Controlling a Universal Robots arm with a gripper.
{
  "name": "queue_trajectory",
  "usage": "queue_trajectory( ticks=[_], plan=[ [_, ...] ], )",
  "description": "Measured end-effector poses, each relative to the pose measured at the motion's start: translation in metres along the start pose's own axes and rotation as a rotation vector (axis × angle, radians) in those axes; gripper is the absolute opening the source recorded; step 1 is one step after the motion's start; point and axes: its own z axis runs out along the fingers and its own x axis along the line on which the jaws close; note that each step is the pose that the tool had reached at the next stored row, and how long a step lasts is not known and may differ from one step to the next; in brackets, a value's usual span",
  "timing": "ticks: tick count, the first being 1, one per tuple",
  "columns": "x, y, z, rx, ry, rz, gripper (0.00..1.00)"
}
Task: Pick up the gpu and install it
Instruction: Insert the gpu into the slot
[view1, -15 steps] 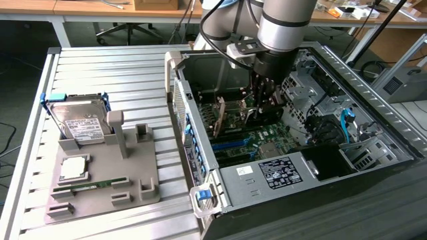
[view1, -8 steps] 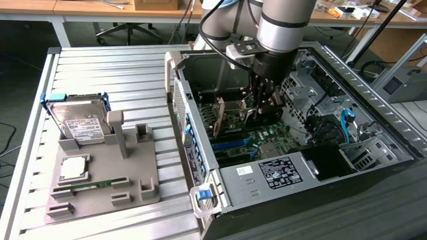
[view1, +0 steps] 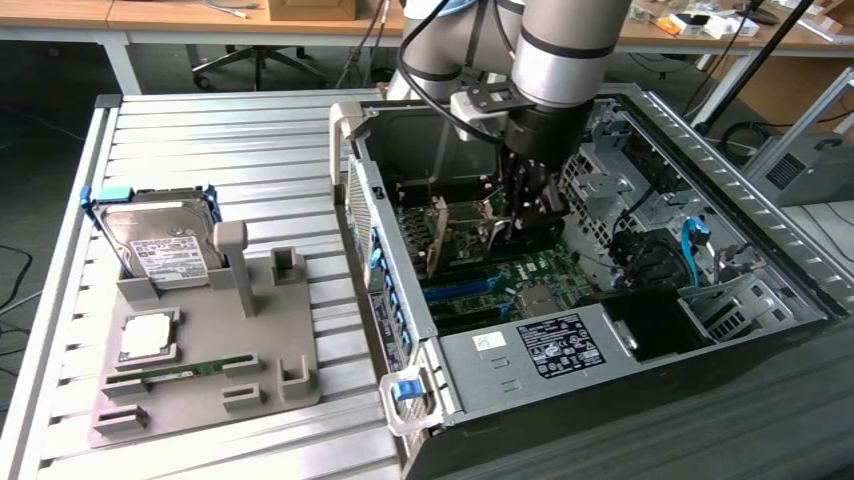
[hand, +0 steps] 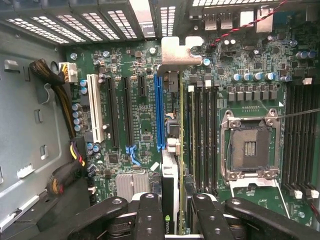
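The gpu (hand: 171, 165) is seen edge-on in the wrist view as a thin dark card with its silver bracket (hand: 175, 52) at the far end. My gripper (hand: 175, 220) is shut on it, one black finger (hand: 150, 215) on each side. The card hangs over the motherboard between the long blue slot (hand: 159, 110) and the black memory slots (hand: 202, 130), close beside the blue slot. In the exterior view my gripper (view1: 527, 215) reaches down into the open computer case (view1: 400, 330), with the gpu (view1: 461, 235) standing on edge below it, just above the board.
An empty processor socket (hand: 250, 147) and a bundle of cables (hand: 60, 90) lie either side of the slots. Outside the case, at the exterior view's left, a grey fixture (view1: 287, 340) holds a hard drive (view1: 160, 245), a processor (view1: 147, 335) and a memory stick (view1: 187, 372).
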Motion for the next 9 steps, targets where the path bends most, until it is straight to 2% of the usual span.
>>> queue_trajectory(
  ticks=[9],
  plan=[
    [0.0000, 0.0029, 0.0016, 0.0000, 0.0004, 0.000, 0.27]
  ],
)
